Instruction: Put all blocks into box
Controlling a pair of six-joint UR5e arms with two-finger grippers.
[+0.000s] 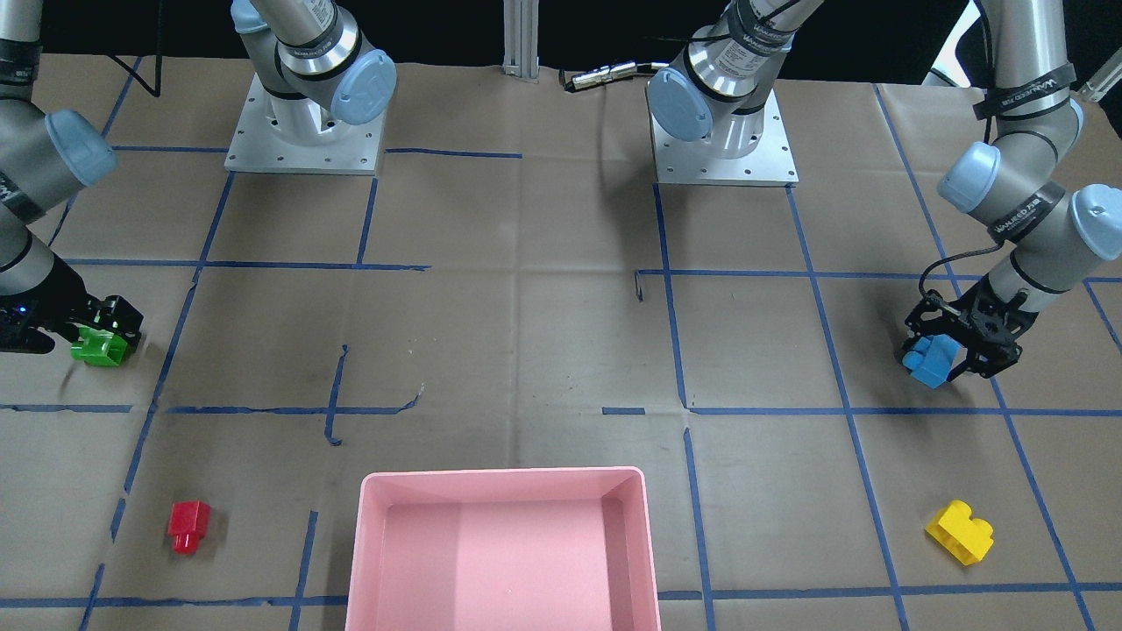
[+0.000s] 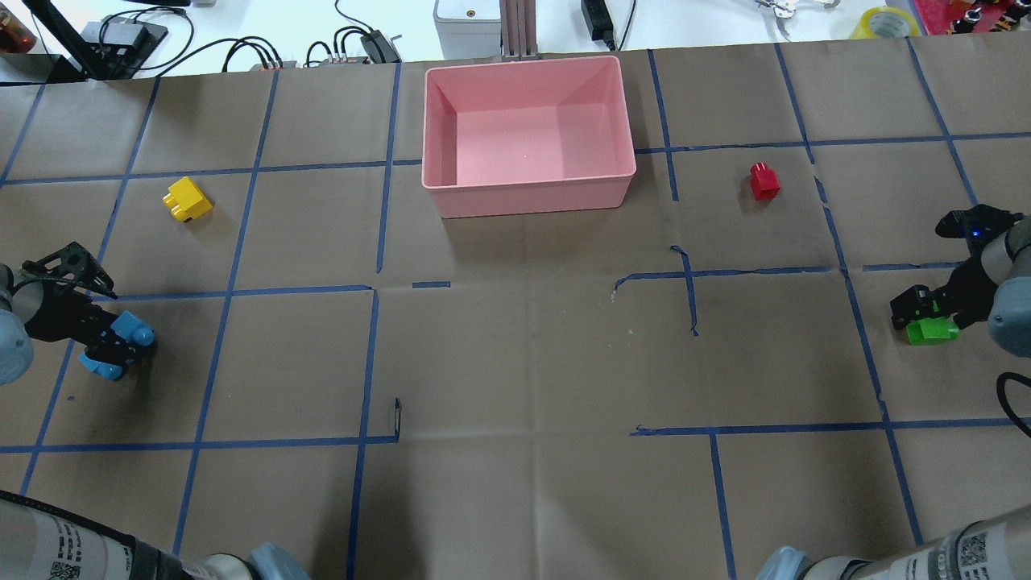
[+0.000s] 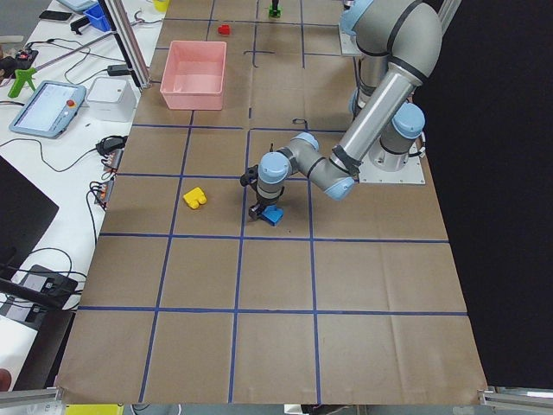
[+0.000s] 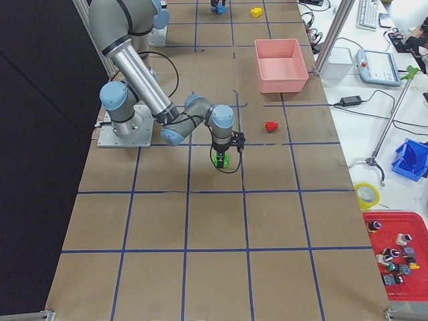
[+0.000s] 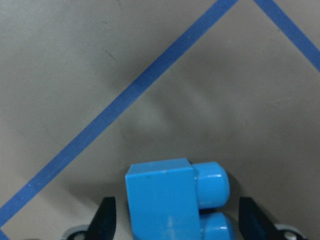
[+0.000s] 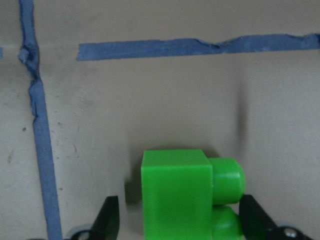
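My left gripper (image 1: 945,364) is down at the table, and its open jaws straddle the blue block (image 1: 931,361). The left wrist view shows this block (image 5: 165,200) with a narrow gap to each finger. My right gripper (image 1: 103,336) is open in the same way around the green block (image 1: 99,350), which the right wrist view (image 6: 175,195) shows with a small gap on the left side only. The yellow block (image 2: 187,199) and the red block (image 2: 763,181) lie loose on the paper. The pink box (image 2: 527,197) stands at the far middle with nothing in it.
The table is covered in brown paper with a grid of blue tape lines (image 2: 370,286). Both arm bases (image 1: 302,131) stand at the robot's edge. Cables, a tablet and parts bins (image 4: 394,264) lie beyond the table's far edge.
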